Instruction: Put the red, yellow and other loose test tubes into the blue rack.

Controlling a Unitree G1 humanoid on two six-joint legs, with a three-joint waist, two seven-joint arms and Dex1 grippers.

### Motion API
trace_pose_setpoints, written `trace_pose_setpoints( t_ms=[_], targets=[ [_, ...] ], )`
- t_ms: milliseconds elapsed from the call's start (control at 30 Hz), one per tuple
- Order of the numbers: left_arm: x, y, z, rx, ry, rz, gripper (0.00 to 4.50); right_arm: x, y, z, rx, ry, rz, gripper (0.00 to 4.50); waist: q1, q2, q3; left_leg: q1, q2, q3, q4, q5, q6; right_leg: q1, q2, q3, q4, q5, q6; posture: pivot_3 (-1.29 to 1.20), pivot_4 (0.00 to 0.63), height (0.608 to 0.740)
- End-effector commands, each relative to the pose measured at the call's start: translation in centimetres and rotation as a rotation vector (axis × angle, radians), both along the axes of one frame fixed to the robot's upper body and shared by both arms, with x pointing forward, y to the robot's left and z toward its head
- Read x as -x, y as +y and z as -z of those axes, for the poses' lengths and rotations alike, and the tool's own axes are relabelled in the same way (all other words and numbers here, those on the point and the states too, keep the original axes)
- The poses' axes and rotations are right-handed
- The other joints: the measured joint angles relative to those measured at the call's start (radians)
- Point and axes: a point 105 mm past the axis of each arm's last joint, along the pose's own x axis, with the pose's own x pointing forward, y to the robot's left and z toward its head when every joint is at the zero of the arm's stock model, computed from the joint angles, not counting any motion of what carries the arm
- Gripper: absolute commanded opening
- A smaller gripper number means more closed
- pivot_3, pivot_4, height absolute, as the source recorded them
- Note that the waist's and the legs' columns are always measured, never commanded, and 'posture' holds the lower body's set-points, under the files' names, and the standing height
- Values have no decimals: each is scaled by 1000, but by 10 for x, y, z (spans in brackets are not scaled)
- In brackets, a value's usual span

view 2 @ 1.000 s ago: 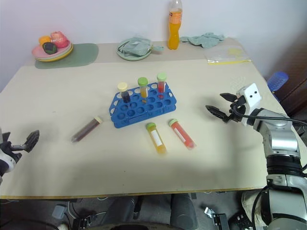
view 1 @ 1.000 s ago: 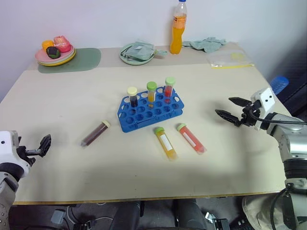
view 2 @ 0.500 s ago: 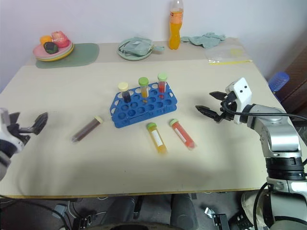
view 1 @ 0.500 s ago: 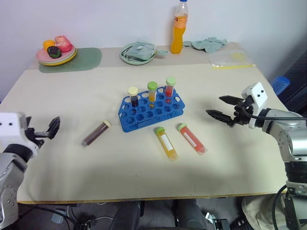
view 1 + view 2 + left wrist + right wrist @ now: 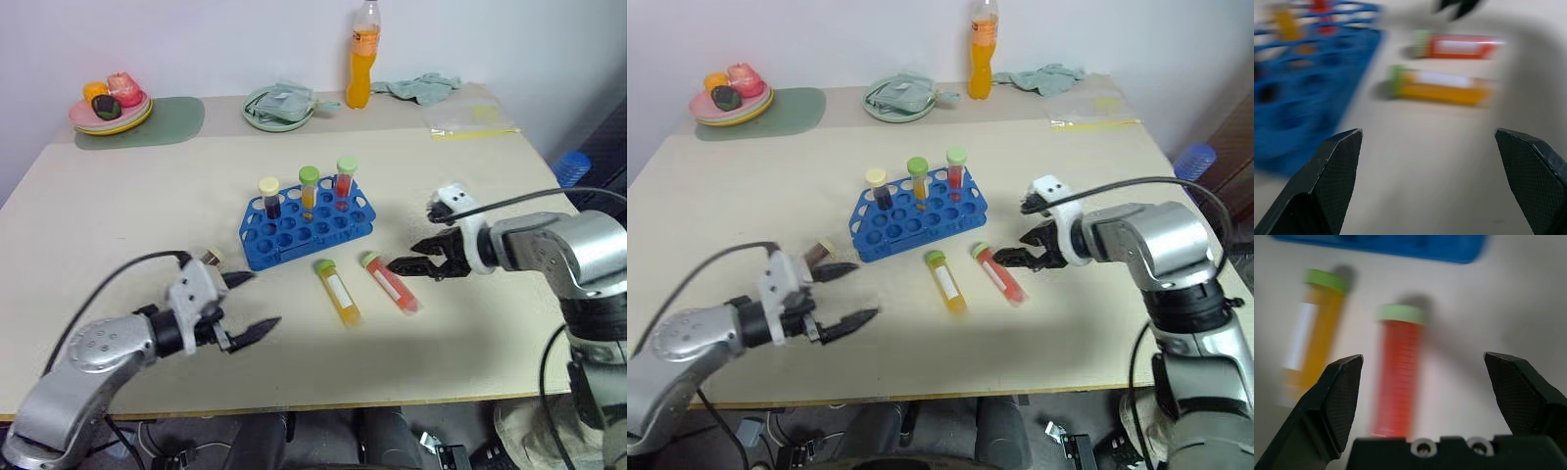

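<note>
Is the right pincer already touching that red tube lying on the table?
Apart. In the right wrist view the open right pincer straddles the red tube, with bare table showing between it and each finger.

dark tube mostly hidden behind left tool

Pale beige table against a plain white wall — dark floor beneath, even light

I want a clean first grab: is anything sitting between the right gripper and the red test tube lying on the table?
Nothing visible does. The right gripper hangs open just beside the red test tube, with bare table between them. The yellow test tube lies on the tube's far side, apart from it.
</note>
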Motion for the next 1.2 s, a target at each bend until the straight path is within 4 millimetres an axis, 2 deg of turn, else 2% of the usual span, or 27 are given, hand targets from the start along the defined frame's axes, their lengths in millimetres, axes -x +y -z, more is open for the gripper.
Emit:
trace_pose_setpoints(
  t_ms=[33, 167, 267, 400, 467, 567, 667, 733, 800, 900, 967, 1200],
  targets=[
    [9, -11, -1, -19, -41, 78, 4449, 0, 6, 4, 5, 57, 1, 4363, 1, 0, 0, 0, 0, 0, 0, 0, 0, 0, 0, 0, 0, 0, 1, 0, 150, 740],
    [9, -11, 1, -21, -53, 68, 4449, -1, 12, 11, -3, 122, -6, 4363, -1, 0, 0, 0, 0, 1, 0, 0, 1, 0, 0, 1, 0, 0, 1, 0, 150, 740],
    [11, -11, 2, -18, -55, 60, 4500, -1, 11, 16, 15, 151, 4, 3579, -3, 0, 0, 0, 0, 1, 0, 0, 1, -1, 0, 1, 0, 1, 1, 0, 150, 740],
    [15, -9, 6, -24, -50, 38, 4500, 1, 18, 15, 12, 157, -13, 1522, -3, 0, 0, 0, 0, 1, -1, -1, 1, -2, 0, 1, 0, 1, 1, 0, 150, 740],
    [14, -4, 6, -23, -46, 9, 4500, 1, 24, 2, -2, 83, -49, 755, -2, 0, 0, 0, 0, 1, 0, -1, 1, -2, 1, 1, 0, 1, 2, 0, 150, 740],
    [10, 4, 9, -25, -45, -46, 4500, -5, 32, -19, -59, -144, -105, 755, -1, 0, 0, 0, 0, 1, 0, -1, 1, -2, 0, 1, 0, 1, 2, 0, 150, 740],
    [6, 10, 11, -22, -46, -98, 4500, -17, 27, -35, -8, -604, -147, 755, 6, -2, -1, 0, 0, 1, 0, -1, 2, 0, 1, 0, -1, 2, 5, 0, 150, 740],
    [1, 12, 10, -3, -61, -138, 4500, -12, 29, -42, -87, -771, -159, 755, 10, -2, -1, 0, -1, 2, 1, -2, 3, 0, 0, 1, -1, 2, 7, 0, 150, 740],
    [-6, 14, 7, 25, -81, -180, 4500, -8, 29, -52, -253, -876, -94, 755, 11, -2, 0, 0, -1, 3, 1, -2, 3, 0, 0, 2, -1, 3, 7, 0, 150, 740],
    [-16, 14, 6, 42, -105, -215, 4500, -15, 26, -60, -296, -1109, 56, 755, -1, -1, 0, 2, 0, 3, 1, -2, 2, 0, 1, 4, 1, 3, 7, 0, 150, 740],
    [-22, 12, 2, 74, -114, -232, 4500, -21, 31, -60, -342, -1157, 146, 755, -5, -1, 0, 2, 0, 2, 1, -1, 2, 0, 2, 4, 2, 3, 7, 0, 150, 740],
    [-31, 1, 0, 105, -135, -220, 4500, -39, 54, -38, -412, -1144, 260, 755, -5, -1, 0, 4, 0, 2, 0, -1, 1, -1, 4, 7, 2, 3, 6, 0, 150, 740]
  ],
)
